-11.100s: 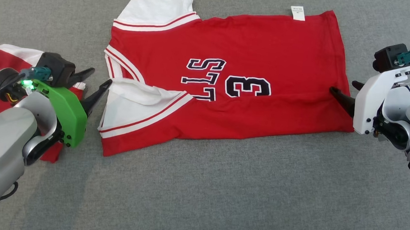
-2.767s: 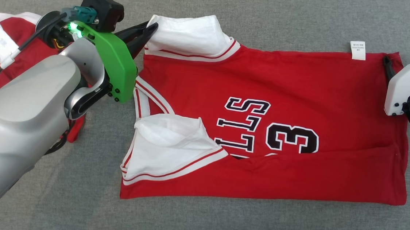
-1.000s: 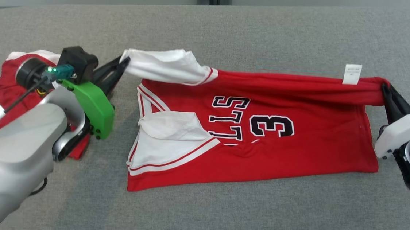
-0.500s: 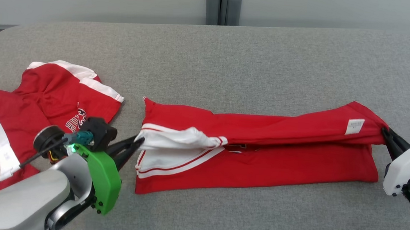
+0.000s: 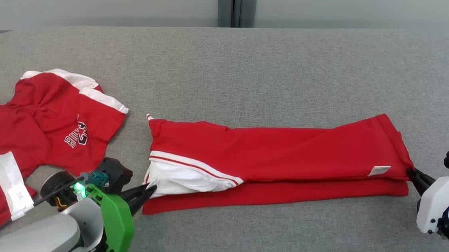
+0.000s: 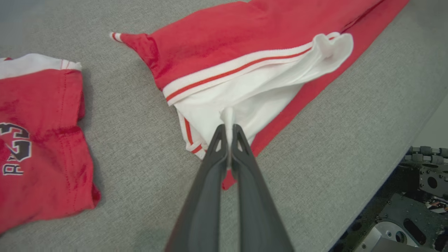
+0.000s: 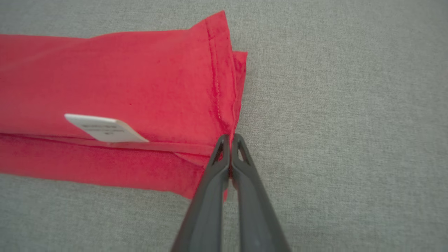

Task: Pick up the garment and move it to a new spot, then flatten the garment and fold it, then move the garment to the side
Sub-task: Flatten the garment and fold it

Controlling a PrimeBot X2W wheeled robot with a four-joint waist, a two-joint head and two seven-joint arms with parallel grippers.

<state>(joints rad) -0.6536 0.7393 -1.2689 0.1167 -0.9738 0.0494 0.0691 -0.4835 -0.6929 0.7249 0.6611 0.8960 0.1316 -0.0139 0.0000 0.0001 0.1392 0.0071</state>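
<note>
step: lengthwise fold | jaws: both pinching jersey ends | do: align edges, lay flat, then release

— Where's the left hand?
— Low at the near left. Its fingers are pressed together and point right, pinching the white sleeve of the garment. The green wrist bracket and grey forearm sit just behind it.
— And the right hand?
— At the right edge. Its fingers are closed and point left, nipping the garment's near right corner, with the white wrist bracket behind.
</note>
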